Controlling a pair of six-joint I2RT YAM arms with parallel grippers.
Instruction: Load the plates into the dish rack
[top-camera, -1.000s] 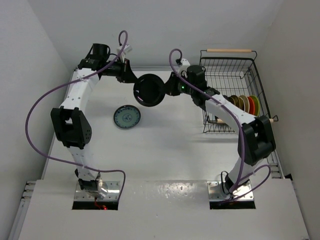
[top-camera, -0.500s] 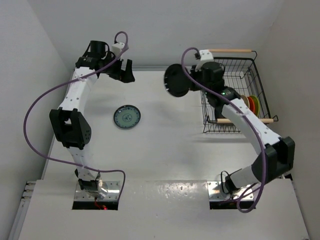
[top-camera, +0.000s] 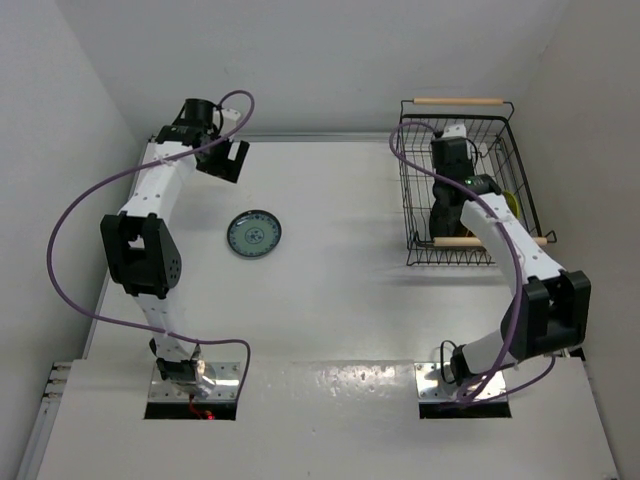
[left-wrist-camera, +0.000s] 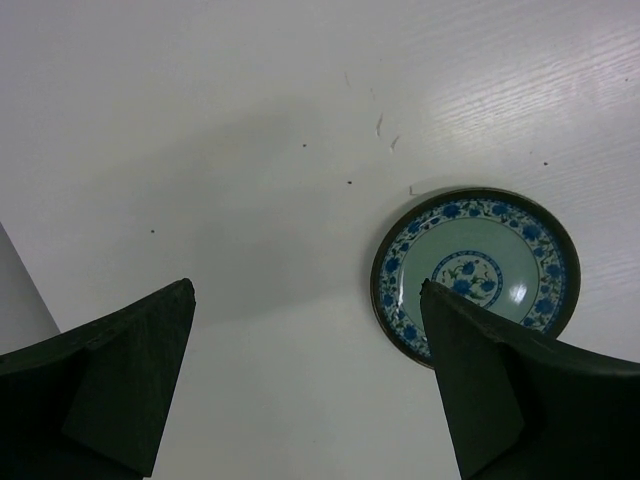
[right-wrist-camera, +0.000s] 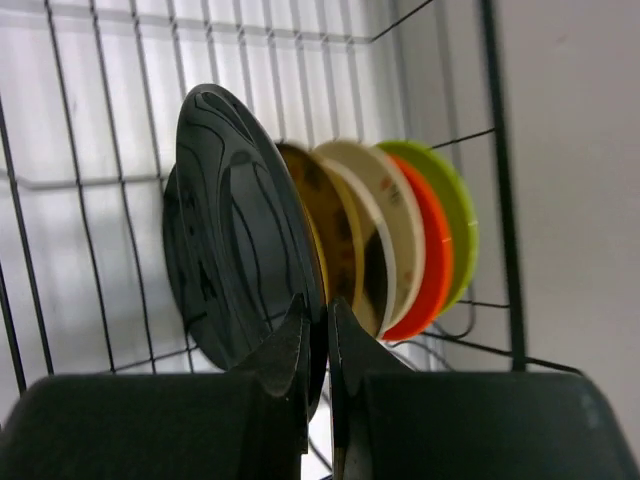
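**Status, R arm:** right gripper (right-wrist-camera: 318, 335) clamped on the upper rim of a glossy black plate (right-wrist-camera: 240, 260), which stands on edge inside the dish rack (top-camera: 404, 180) at 2 o'clock on the table (top-camera: 330, 300). 1 s ago this plate hung over the far mid-table between both arms. 0.5 s ago the R arm alone had it just outside the rack's 9 o'clock wall. It is now in the basket and not yet let go.

**Rack contents (R wrist view):** row at 3 o'clock of the held plate, all upright and close-packed: mustard patterned plate (right-wrist-camera: 335, 230), cream plate (right-wrist-camera: 385, 220), orange-red plate (right-wrist-camera: 425, 260), lime green plate (right-wrist-camera: 455, 220). A dark edge at 9 o'clock of the held plate may be a 2nd black one; cannot confirm.

**Status, L arm:** left gripper (left-wrist-camera: 305, 300) spread wide, holding nothing. It has pulled back to 11 o'clock on the table.

**Outstanding:** 1 blue floral plate (top-camera: 253, 234) lies flat on the table at 10 o'clock, unmoved across all 3 top views. It sits just off the L gripper at 4 o'clock in the wrist view.

**Assessment:** handover done and insertion nearly done. Judged next: R releases, L fetches the blue plate. Risk: the plate may tip onto the row if not seated btwn wires.
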